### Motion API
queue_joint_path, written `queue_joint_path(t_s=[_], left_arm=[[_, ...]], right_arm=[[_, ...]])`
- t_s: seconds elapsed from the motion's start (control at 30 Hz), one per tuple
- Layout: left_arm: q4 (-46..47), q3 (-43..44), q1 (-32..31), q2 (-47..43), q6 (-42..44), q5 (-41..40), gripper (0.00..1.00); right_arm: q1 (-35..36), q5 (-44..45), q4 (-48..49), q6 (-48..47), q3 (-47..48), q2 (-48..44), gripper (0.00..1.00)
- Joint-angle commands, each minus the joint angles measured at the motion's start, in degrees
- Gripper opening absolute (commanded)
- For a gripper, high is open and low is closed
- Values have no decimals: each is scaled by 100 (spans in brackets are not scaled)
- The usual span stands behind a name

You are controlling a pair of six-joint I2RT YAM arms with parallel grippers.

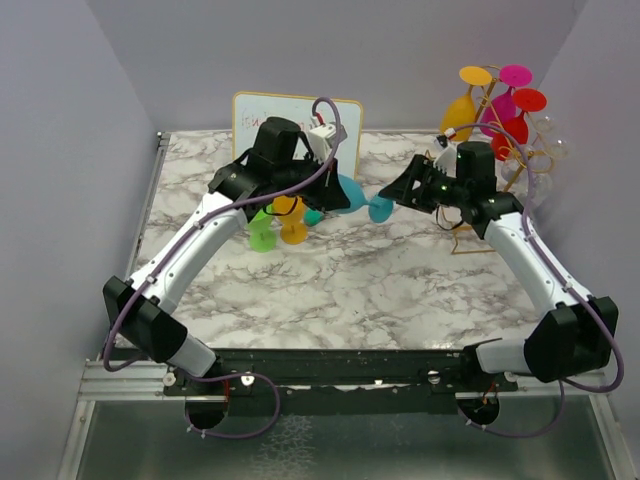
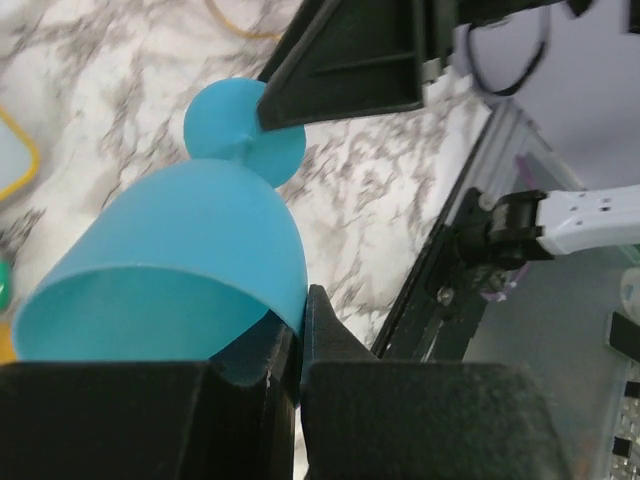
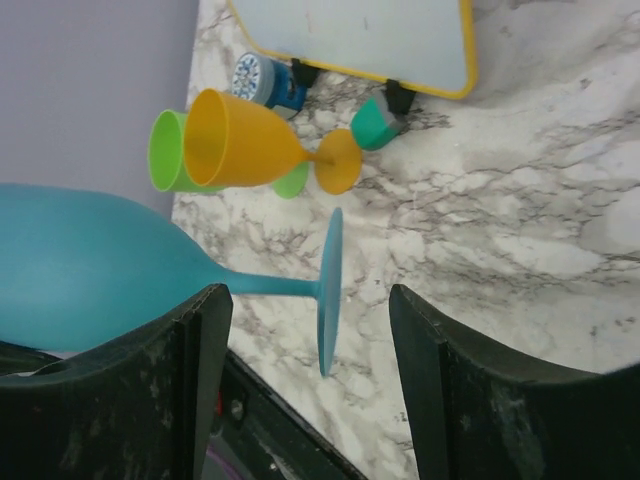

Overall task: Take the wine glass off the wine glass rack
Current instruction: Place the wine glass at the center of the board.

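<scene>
A blue wine glass (image 1: 352, 190) lies sideways above the table between my two arms, away from the gold wire wine glass rack (image 1: 497, 150) at the back right. My left gripper (image 2: 298, 345) is shut on the rim of its bowl (image 2: 180, 260). My right gripper (image 3: 310, 330) is open, its fingers (image 3: 200, 350) standing either side of the glass's stem and foot (image 3: 329, 290) without touching them. From above, the right gripper (image 1: 397, 192) sits just right of the foot (image 1: 381, 208). Yellow, magenta, red and clear glasses still hang on the rack.
A green glass (image 1: 262, 232) and an orange glass (image 1: 292, 222) stand on the marble table under the left arm. A yellow-framed whiteboard (image 1: 250, 115) stands at the back, with a teal item (image 3: 375, 125) and a small blue-white round thing (image 3: 260, 80) at its foot.
</scene>
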Motion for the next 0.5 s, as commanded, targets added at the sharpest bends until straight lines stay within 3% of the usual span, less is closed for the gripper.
queue_joint_path(t_s=[0.0, 0.3, 0.47], left_arm=[[-1067, 482, -21, 234, 336, -1029, 0], [-2211, 949, -196, 825, 675, -1244, 0], [-2486, 476, -561, 633, 425, -2287, 0]], right_arm=[[14, 1104, -548, -230, 191, -331, 75], [14, 1813, -630, -264, 246, -828, 84], [14, 1885, -463, -232, 182, -1105, 84]])
